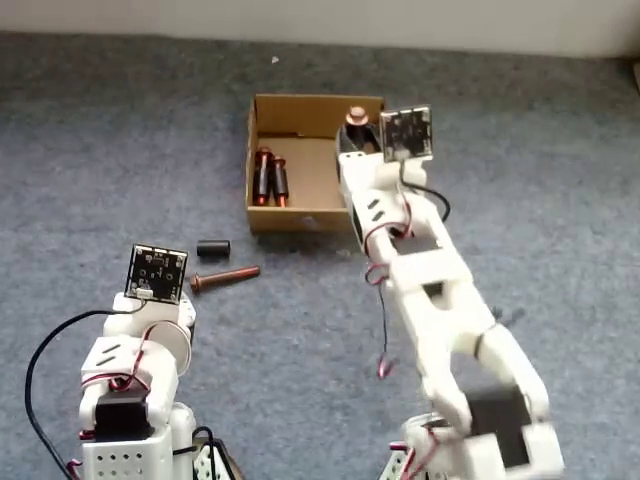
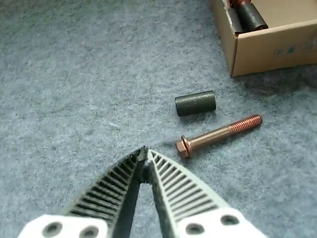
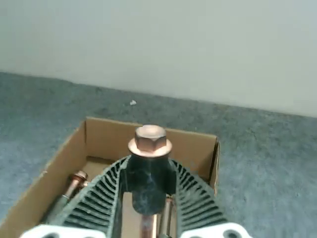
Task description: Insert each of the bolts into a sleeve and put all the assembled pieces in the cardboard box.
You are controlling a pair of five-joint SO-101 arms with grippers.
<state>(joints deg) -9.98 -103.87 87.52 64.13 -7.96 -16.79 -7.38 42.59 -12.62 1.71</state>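
Note:
My right gripper (image 3: 148,186) is shut on an assembled bolt and sleeve (image 3: 147,168), held upright over the cardboard box (image 1: 300,218), its copper head (image 1: 356,117) on top. Two assembled pieces (image 1: 270,176) lie in the box's left part; one of them (image 3: 73,184) lies below the right fingers. On the carpet in front of the box lie a loose black sleeve (image 1: 213,248) and a copper bolt (image 1: 225,277). My left gripper (image 2: 144,156) is shut and empty, just short of the bolt's head (image 2: 183,147). The sleeve (image 2: 195,103) lies beyond the bolt (image 2: 220,134).
Grey carpet covers the floor all around. A pale wall rises behind the box (image 3: 148,130). The box's front corner (image 2: 262,47) stands past the loose sleeve. A red cable (image 1: 384,320) hangs from the right arm.

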